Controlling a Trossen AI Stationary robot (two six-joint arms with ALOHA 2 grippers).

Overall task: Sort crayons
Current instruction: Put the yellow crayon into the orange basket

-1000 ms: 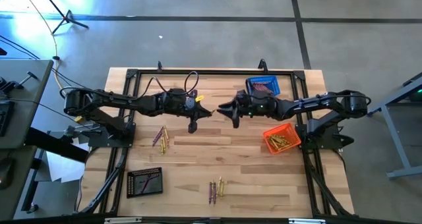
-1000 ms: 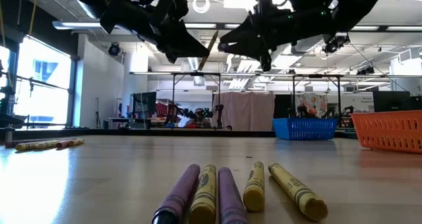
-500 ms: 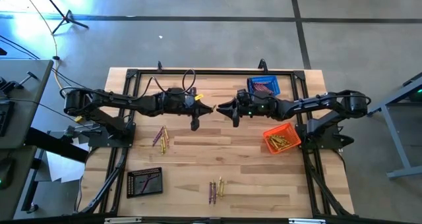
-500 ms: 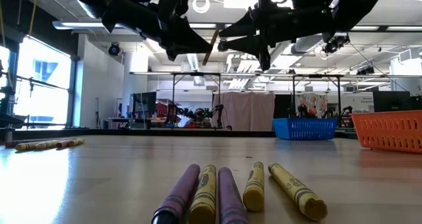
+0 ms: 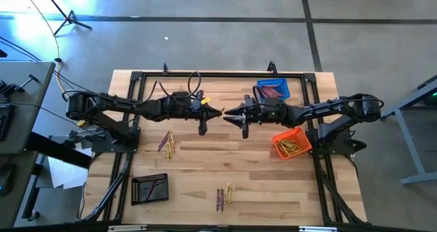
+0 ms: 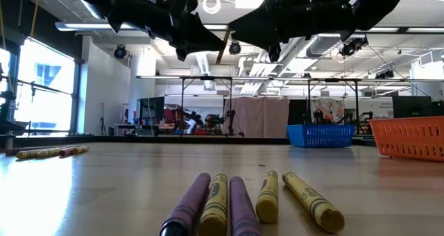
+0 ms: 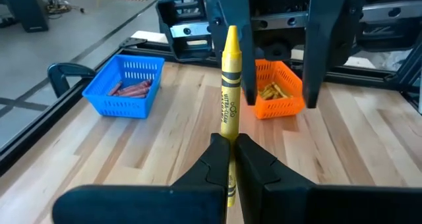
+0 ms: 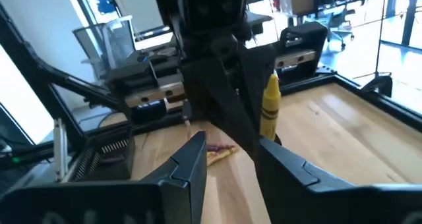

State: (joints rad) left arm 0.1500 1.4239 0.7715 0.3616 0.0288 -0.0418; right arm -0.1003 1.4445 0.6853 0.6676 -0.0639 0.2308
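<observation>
Left gripper (image 7: 229, 159): raised over the middle of the table (image 5: 273, 184), fingers clenched on a yellow crayon (image 7: 229, 85). The crayon stands out past the fingertips, its pointed end upward.

Right gripper (image 5: 231, 114): raised opposite the left gripper, tip to tip with it in the high view, fingers spread apart. In the right wrist view the yellow crayon shows just beyond the gap between these fingers; whether they touch it cannot be told.

Blue basket (image 5: 273, 90): on the table at the far side of the right arm, beside its forearm. Holds red-orange crayons (image 7: 132, 89).

Orange basket (image 5: 292, 144): on the table at the near side of the right arm, below its forearm. Holds yellow crayons (image 5: 291, 147).

Black basket (image 5: 149, 188): well apart from both grippers, near the front edge on the left arm's side. Contents too small to tell.

Loose crayons, group one (image 5: 166, 141): on the table just in front of the left arm, a small cluster of yellow and darker sticks.

Loose crayons, group two (image 6: 236, 203): well in front of both grippers, close to the front edge; purple and yellow sticks lying side by side.
</observation>
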